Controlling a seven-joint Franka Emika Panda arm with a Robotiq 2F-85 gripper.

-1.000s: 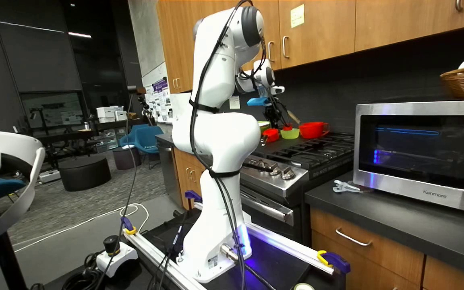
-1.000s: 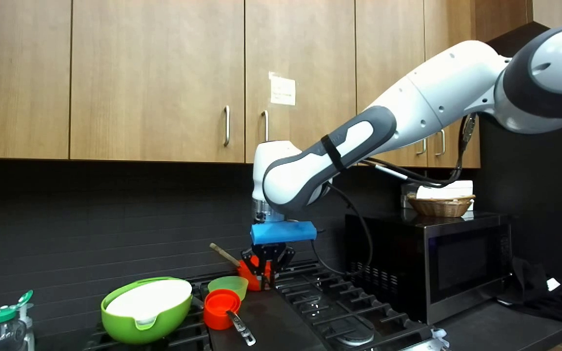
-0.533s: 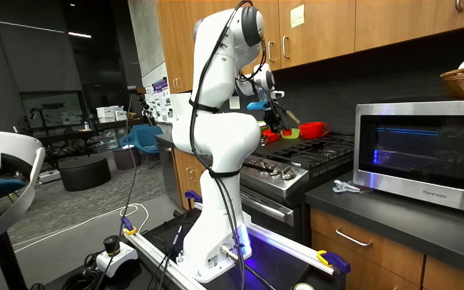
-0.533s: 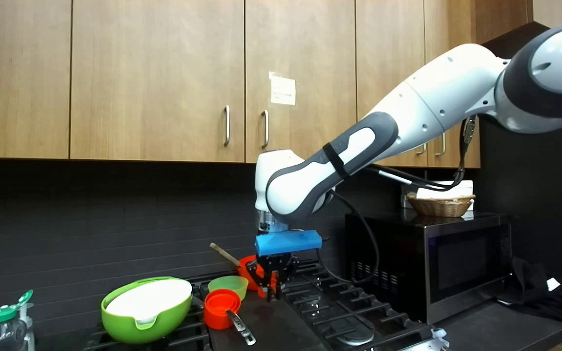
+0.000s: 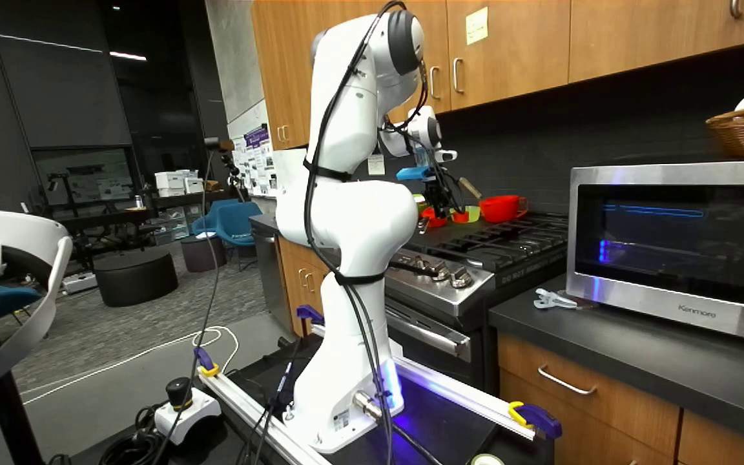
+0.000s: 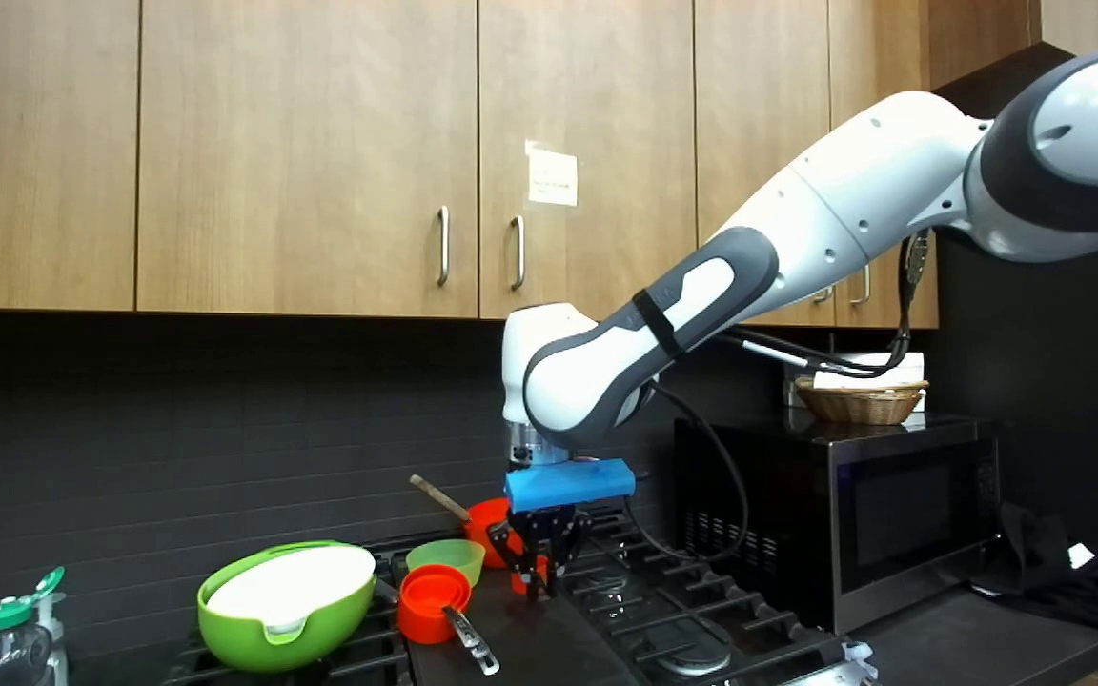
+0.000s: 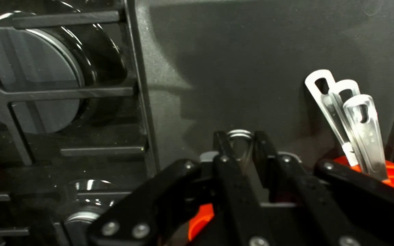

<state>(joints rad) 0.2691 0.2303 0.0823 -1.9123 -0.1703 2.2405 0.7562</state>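
My gripper (image 6: 541,593) points down over the dark griddle plate (image 6: 520,648) in the middle of the stove. In the wrist view its fingers (image 7: 240,143) close on the metal handle of a small red measuring cup (image 7: 201,220). That cup also shows partly behind the fingers in an exterior view (image 6: 518,583) and beside the gripper in an exterior view (image 5: 460,217). I cannot tell whether the cup touches the plate. Several nested red measuring cups (image 6: 425,615) with metal handles (image 7: 366,133) lie to one side. A translucent light green bowl (image 6: 449,554) stands behind them.
A red pot (image 6: 487,526) with a wooden spoon handle (image 6: 437,495) stands at the back. A green bowl (image 6: 273,653) with a white inside stands on the burner grate. Black grates (image 7: 70,92) flank the plate. A microwave (image 6: 911,514) and upper cabinets (image 6: 311,152) are nearby.
The gripper has moved down toward the griddle plate, carrying the red measuring cup with it. It has also shifted slightly to the right in an exterior view. The nested cups and bowls have not moved.
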